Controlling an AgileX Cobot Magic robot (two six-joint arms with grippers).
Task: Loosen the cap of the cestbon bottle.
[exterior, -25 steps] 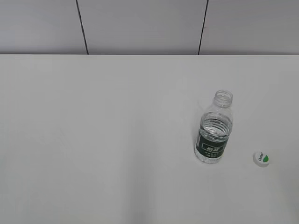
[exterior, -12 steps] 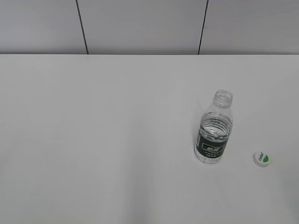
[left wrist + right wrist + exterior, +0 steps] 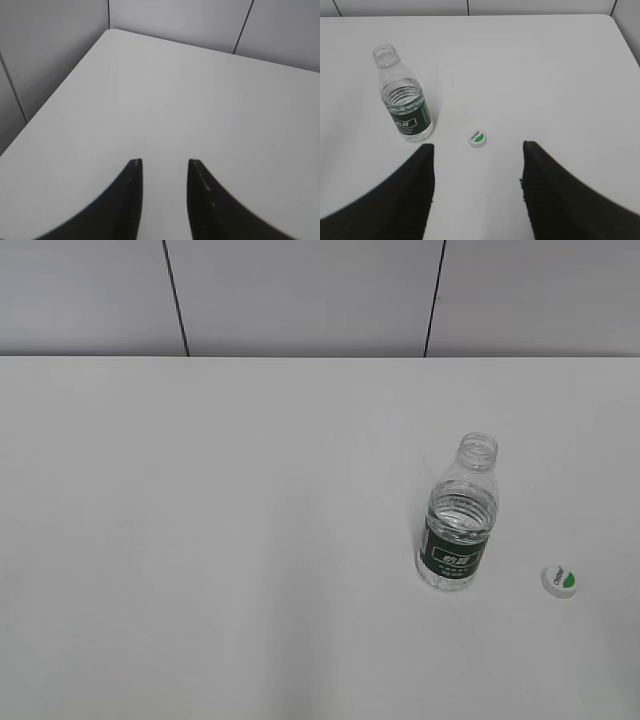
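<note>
The cestbon bottle [image 3: 459, 520] stands upright on the white table, right of the middle, its neck open and without a cap. It also shows in the right wrist view [image 3: 405, 102]. The cap [image 3: 560, 580] lies on the table to the bottle's right, green patch up; it also shows in the right wrist view [image 3: 477, 139]. My right gripper [image 3: 478, 147] is open and empty, above the table just short of the cap. My left gripper [image 3: 165, 162] is open and empty over bare table near a far corner. Neither gripper shows in the exterior view.
The white table [image 3: 200, 540] ends at a grey panelled wall [image 3: 300, 290] at the back. The left wrist view shows the table's rounded left corner [image 3: 107, 32] and its left edge.
</note>
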